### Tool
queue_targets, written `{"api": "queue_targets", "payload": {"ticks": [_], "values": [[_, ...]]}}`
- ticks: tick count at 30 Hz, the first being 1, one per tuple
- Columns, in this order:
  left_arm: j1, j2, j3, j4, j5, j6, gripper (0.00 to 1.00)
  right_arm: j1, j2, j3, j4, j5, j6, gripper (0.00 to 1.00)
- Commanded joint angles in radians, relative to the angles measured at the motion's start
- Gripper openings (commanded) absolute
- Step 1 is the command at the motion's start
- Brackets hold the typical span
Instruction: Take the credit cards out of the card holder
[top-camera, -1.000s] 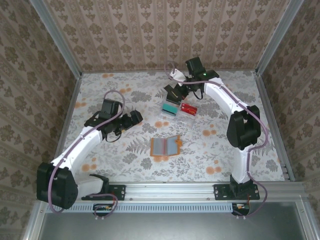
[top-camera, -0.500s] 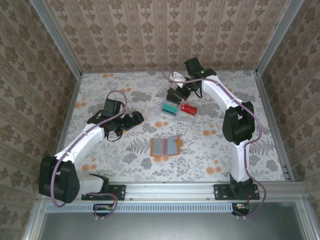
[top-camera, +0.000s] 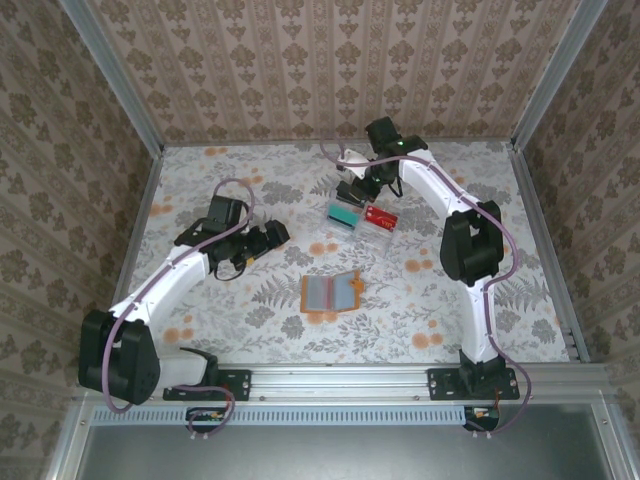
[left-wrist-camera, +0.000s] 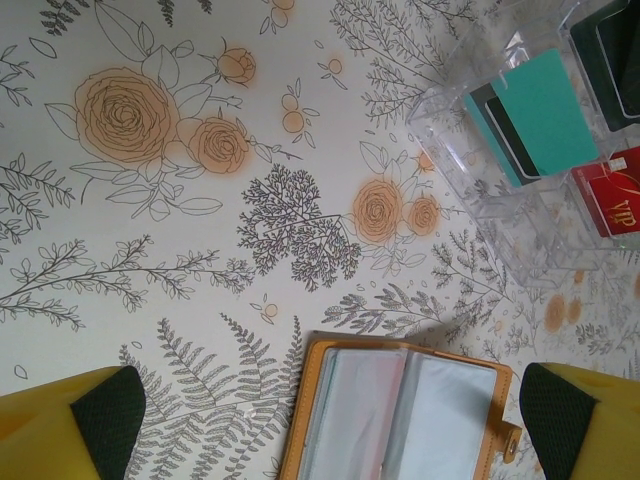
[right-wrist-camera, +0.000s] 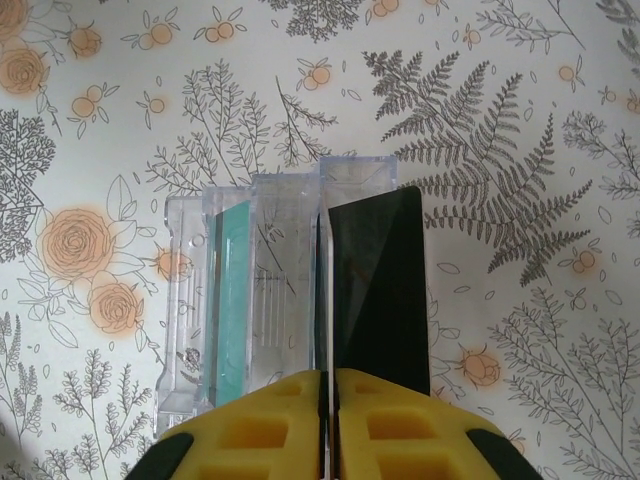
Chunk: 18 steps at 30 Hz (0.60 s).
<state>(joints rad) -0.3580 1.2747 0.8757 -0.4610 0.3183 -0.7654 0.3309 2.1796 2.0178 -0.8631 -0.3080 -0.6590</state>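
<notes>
1. One black card (right-wrist-camera: 375, 290) stood in a slot of the clear tray (right-wrist-camera: 185, 300), pinched by my nearly closed right tool (right-wrist-camera: 328, 385) to seat it upright.
2. My left tool (top-camera: 278, 234) gaped empty to the left of the opened card holder (top-camera: 332, 291).

On the desk (top-camera: 250, 330) the card holder (top-camera: 331, 291) lies open near the middle; behind it sits the tray (left-wrist-camera: 445, 125), with the credit cards (top-camera: 343, 214) in its compartments

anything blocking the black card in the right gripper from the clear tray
nothing visible: the right gripper holds the flat black card right at a free compartment of the clear plastic tray, and the teal-green card sits in a neighbouring compartment, off to the side.
</notes>
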Motion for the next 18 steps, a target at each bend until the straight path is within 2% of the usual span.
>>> {"api": "queue_targets", "payload": {"ticks": [1,5,15,18], "values": [[0.008,0.0,0.028,-0.001,0.018,0.02,1.0,0.001,0.011,0.043,-0.036,0.027,0.002,0.2],[0.008,-0.003,0.024,0.002,0.021,0.018,1.0,0.003,0.001,0.061,-0.04,0.018,0.034,0.25],[0.01,-0.005,0.026,0.002,0.028,0.022,1.0,0.002,-0.055,0.048,0.002,0.021,0.092,0.23],[0.01,-0.009,0.025,-0.004,0.035,0.024,1.0,0.002,-0.116,0.02,0.025,0.01,0.169,0.31]]}}
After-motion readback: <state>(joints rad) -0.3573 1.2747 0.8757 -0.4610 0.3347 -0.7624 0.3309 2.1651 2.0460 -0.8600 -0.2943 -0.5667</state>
